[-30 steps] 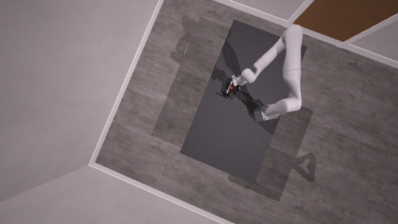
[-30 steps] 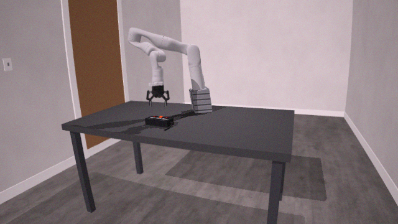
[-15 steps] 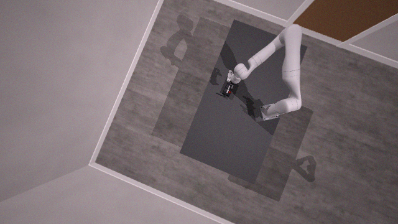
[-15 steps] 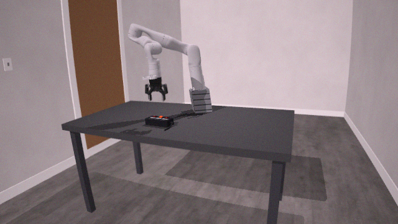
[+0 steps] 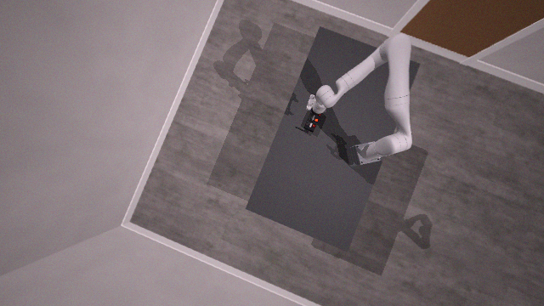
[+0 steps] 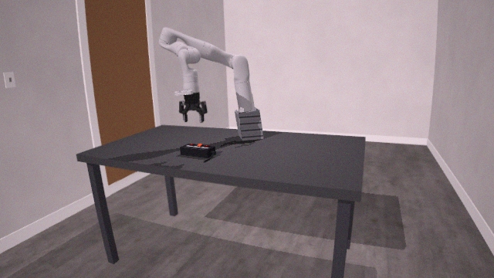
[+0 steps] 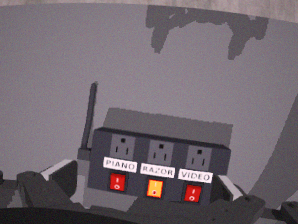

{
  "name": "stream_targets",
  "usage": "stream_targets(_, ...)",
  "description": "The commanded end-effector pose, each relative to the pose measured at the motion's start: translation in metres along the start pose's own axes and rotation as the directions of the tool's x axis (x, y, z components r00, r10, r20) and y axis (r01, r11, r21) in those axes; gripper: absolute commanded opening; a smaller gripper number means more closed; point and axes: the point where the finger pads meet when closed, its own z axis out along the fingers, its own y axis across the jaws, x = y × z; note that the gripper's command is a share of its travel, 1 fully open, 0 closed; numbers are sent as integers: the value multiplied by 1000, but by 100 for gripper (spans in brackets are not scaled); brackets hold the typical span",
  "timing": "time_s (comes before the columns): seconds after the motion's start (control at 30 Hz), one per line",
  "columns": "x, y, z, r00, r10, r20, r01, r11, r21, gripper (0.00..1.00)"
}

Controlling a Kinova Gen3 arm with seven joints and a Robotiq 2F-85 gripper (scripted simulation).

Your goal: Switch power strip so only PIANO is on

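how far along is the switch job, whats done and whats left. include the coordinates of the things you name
Done: the VIDEO switch (image 7: 192,193) looks off, unlit red, and the power strip (image 5: 314,121) (image 6: 197,150) (image 7: 157,150) lies flat, sockets up.
In hand: nothing held; the open gripper (image 6: 193,120) hovers above the table.
Left: the RAZOR switch (image 7: 155,188) glows orange, apparently on, so needs switching off; the PIANO switch (image 7: 118,182) is unlit and needs switching on.
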Motion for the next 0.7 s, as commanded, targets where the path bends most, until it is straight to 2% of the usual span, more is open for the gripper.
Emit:
stream_targets(0.0, 0, 0, -1, 1000, -1, -1, 1, 1000, -1, 100)
stream_targets(0.67, 0, -1, 0, 1000, 20, -2, -20, 1000, -1, 100)
